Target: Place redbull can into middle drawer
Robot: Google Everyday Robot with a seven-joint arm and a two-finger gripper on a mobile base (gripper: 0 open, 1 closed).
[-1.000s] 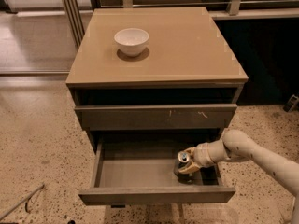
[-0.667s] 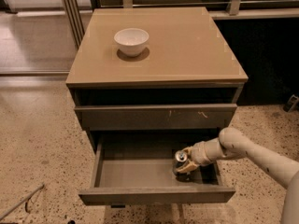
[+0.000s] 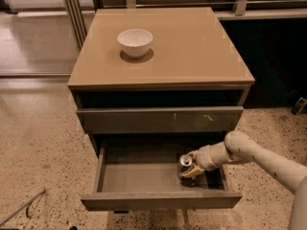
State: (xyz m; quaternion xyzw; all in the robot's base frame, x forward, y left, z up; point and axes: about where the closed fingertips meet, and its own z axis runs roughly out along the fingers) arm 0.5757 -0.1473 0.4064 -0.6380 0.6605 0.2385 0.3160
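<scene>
Gripper (image 3: 190,169) inside open middle drawer (image 3: 139,177), right side; fingers (image 3: 197,171) opening at redbull can (image 3: 185,161).

Looks like an office or lab-style workspace rather than a home. Told by the speckled polished stone floor (image 3: 43,147) across the lower left, the metal-framed glass partition (image 3: 73,8) at the upper left, and the dark railed frame (image 3: 192,3) along the top edge. Told too by the plain tan drawer cabinet (image 3: 192,51) in the centre with a white bowl (image 3: 135,42) on top, and by the pale robot arm (image 3: 261,156) reaching in from the lower right, with its gripper (image 3: 191,170) inside the open middle drawer (image 3: 139,177), at the redbull can (image 3: 185,161).
</scene>
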